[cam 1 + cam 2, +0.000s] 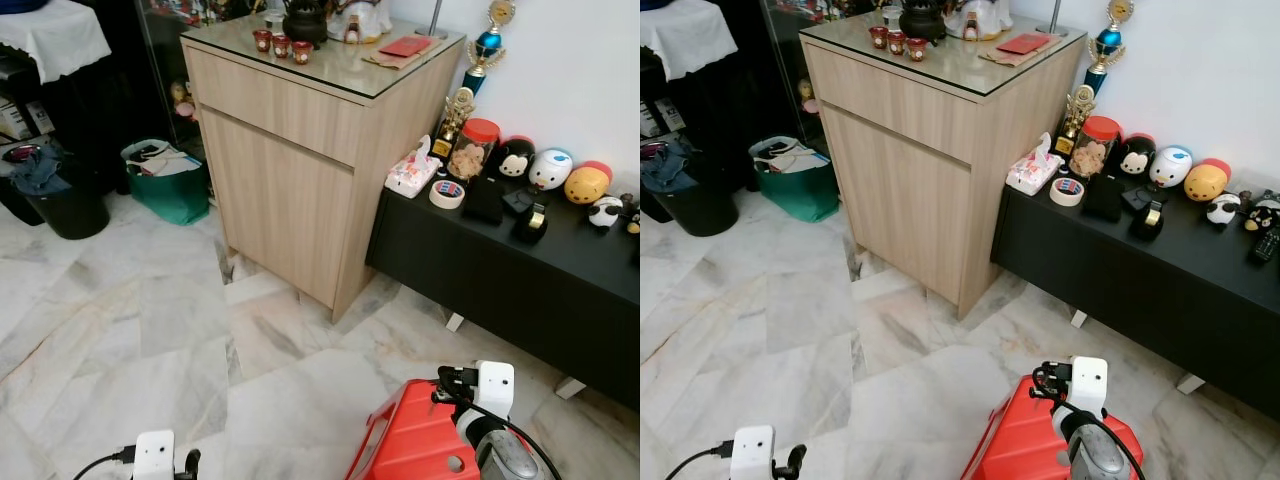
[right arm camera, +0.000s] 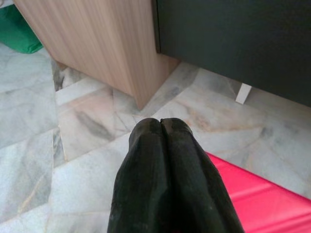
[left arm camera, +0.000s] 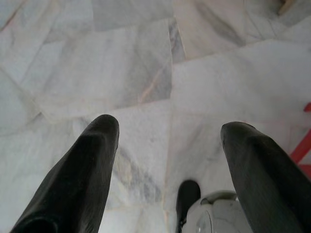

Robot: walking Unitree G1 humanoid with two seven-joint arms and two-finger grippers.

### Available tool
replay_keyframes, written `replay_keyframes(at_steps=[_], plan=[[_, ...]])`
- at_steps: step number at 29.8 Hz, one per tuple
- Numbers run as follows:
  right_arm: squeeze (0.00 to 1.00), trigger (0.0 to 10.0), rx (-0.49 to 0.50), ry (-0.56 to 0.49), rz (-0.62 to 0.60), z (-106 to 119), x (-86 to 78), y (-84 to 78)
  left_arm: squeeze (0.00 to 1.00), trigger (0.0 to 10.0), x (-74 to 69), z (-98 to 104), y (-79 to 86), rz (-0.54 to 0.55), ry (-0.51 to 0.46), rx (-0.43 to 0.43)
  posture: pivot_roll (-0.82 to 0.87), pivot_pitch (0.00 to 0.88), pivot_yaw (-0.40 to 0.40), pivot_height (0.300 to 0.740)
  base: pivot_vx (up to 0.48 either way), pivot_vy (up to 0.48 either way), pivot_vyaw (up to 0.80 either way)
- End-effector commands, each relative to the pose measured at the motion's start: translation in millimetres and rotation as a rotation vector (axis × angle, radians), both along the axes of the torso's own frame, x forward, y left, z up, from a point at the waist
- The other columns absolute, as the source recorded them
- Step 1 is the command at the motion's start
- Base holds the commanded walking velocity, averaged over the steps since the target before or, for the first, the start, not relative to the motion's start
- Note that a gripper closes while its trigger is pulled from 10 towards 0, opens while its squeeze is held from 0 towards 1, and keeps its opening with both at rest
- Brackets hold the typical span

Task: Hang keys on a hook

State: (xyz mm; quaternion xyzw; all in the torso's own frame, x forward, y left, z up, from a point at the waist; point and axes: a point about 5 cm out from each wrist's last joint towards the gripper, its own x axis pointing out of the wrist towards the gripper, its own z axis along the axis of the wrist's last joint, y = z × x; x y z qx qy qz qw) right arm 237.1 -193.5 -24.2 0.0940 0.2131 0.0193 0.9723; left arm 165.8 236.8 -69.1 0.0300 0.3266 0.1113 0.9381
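Keys: place could not be told, nor the hook's; judged to be at the searching step.
Hung low over marble floor (image 3: pixel 121 58): left gripper (image 3: pixel 167 128) spread wide and empty, right gripper (image 2: pixel 161 124) pressed together on nothing visible, above a red plastic item (image 1: pixel 420 440). Called next for locating keys. Caught cabinet (image 1: pixel 290 200) top and black bench (image 1: pixel 480 270) clutter from the head; caught their bases from the right wrist.

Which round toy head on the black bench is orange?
The orange toy head, last in the row of three, right of the black-eared head and the white-and-blue head.
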Motion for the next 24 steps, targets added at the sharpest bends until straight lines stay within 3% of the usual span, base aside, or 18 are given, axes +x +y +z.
replay_keyframes(at_steps=[1,7,24], plan=[[0.00,10.0,-0.012,0.006,-0.016,-1.2,-1.9,-4.9,0.00,10.0,-10.1,-6.5,-3.0,0.003,0.044,-0.024,0.07,0.000,-0.079,0.740,0.000,0.000,0.00],[0.00,10.0,-0.015,0.008,-0.023,-2.1,-1.4,-4.5,0.00,10.0,-25.2,-13.3,0.4,0.008,0.110,-0.032,0.06,0.000,-0.074,0.740,0.000,0.000,0.00],[0.00,10.0,-0.018,0.007,-0.041,-3.4,-1.1,-4.1,0.00,10.0,-45.8,-22.7,5.3,0.013,0.232,-0.056,0.06,0.000,-0.059,0.740,-0.148,0.000,0.00]])
